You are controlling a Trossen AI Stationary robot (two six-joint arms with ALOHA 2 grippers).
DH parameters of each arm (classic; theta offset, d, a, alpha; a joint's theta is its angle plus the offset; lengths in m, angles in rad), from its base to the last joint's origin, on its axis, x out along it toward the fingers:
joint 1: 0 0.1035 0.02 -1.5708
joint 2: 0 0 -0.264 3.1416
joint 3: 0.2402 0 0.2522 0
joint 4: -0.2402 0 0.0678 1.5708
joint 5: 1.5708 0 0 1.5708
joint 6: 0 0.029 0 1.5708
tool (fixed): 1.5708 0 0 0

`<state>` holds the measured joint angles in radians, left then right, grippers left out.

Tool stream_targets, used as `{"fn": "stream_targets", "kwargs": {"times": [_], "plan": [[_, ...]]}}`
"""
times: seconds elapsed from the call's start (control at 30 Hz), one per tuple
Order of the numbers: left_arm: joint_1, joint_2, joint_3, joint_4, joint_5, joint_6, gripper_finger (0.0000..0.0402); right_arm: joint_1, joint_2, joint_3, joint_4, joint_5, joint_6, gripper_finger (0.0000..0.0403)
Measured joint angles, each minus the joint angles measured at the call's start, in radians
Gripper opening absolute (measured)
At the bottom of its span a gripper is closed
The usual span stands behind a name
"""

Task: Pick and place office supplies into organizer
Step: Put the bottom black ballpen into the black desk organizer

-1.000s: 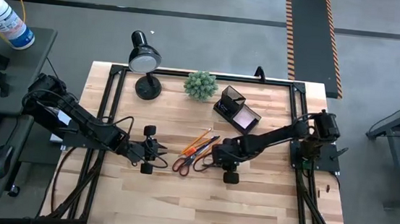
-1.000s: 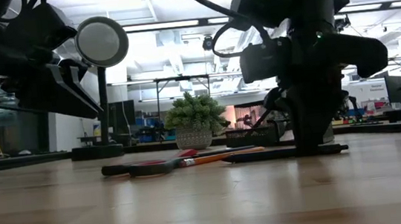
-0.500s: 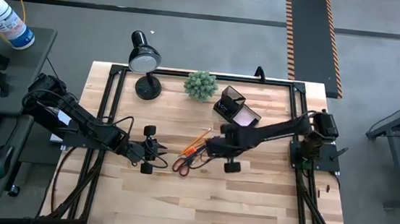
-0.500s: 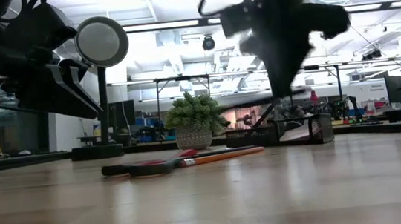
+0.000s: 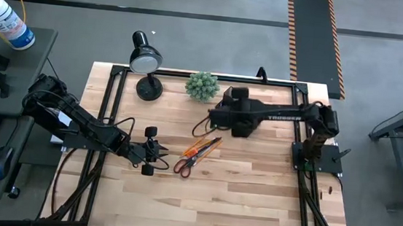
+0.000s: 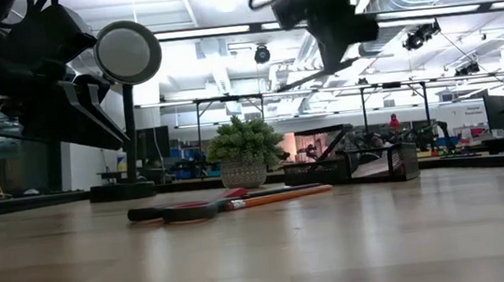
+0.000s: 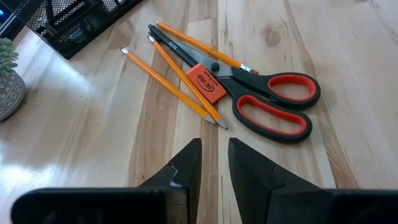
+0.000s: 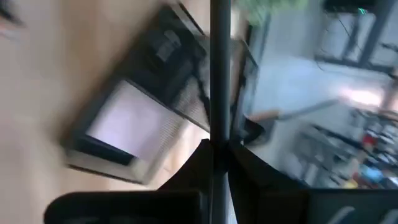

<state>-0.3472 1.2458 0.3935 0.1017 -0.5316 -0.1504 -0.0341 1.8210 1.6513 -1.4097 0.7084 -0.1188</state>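
Above the organizer (image 5: 240, 110) at the counter's (image 5: 252, 198) far side, our right gripper (image 8: 220, 149) is clamped on a dark pen (image 8: 219, 68). We should hold it upright over the tall cup before lowering. Our left gripper (image 7: 214, 163) waits, narrowly parted, near the scissors (image 7: 267, 102) and pencils (image 7: 168, 84).

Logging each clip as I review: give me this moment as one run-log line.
right gripper: shut on dark pen, above organizer | left gripper: slightly open, empty, near scissors and pencils | phase: carrying pen to organizer
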Motion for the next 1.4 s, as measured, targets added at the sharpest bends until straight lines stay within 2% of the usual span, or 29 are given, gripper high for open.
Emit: {"fn": "stream_targets", "kwargs": {"times": [0.23, 0.3, 0.57, 0.83, 0.97, 1.4], "plan": [[0.0, 0.0, 0.0, -0.009, 0.0, 0.0, 0.0067, -0.102, 0.0, -0.041, -0.025, 0.263, -0.094, 0.0021], [0.0, 0.0, 0.0, -0.01, 0.0, 0.006, 0.0067, -0.13, -0.001, -0.057, -0.025, 0.298, -0.117, 0.0022], [0.0, 0.0, 0.0, -0.017, 0.0, 0.013, 0.0067, -0.218, -0.001, -0.186, -0.023, 0.311, -0.17, 0.0022], [0.0, 0.0, 0.0, -0.023, -0.004, 0.015, 0.0067, -0.228, -0.001, -0.302, 0.021, 0.306, -0.215, 0.0023], [0.0, 0.0, 0.0, -0.023, -0.011, 0.015, 0.0067, -0.221, -0.001, -0.319, 0.054, 0.31, -0.222, 0.0025], [0.0, 0.0, 0.0, -0.024, -0.018, 0.022, 0.0067, -0.212, -0.001, -0.319, 0.081, 0.431, -0.238, 0.0024]]}}
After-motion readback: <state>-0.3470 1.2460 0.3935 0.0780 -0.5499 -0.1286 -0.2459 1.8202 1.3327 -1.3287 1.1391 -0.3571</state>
